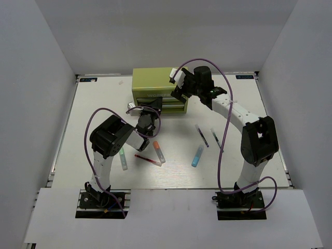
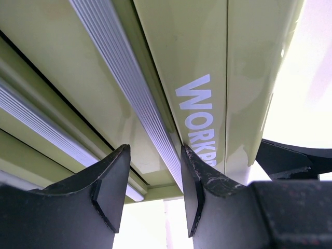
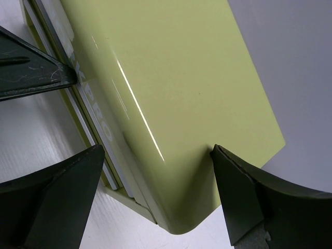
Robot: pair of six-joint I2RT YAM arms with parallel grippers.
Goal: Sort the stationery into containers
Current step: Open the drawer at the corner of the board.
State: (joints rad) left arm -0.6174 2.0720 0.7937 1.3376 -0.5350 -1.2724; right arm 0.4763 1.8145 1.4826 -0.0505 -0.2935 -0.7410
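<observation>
The yellow-green cabinet (image 1: 153, 83) stands at the far middle of the table (image 1: 104, 104), with the left tool (image 2: 155, 171) parted narrowly about a pale handle strip (image 2: 129, 91) on its front, the right tool (image 3: 158, 155) spread wide astride its corner, and the orange-capped marker (image 1: 158, 151) and five other pens lying loose before it.

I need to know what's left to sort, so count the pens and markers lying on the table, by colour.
Orange-capped white marker: 1
Light blue marker: 1
Pale green marker: 1
Red pen: 1
Dark pens: 2
Total: 6
</observation>
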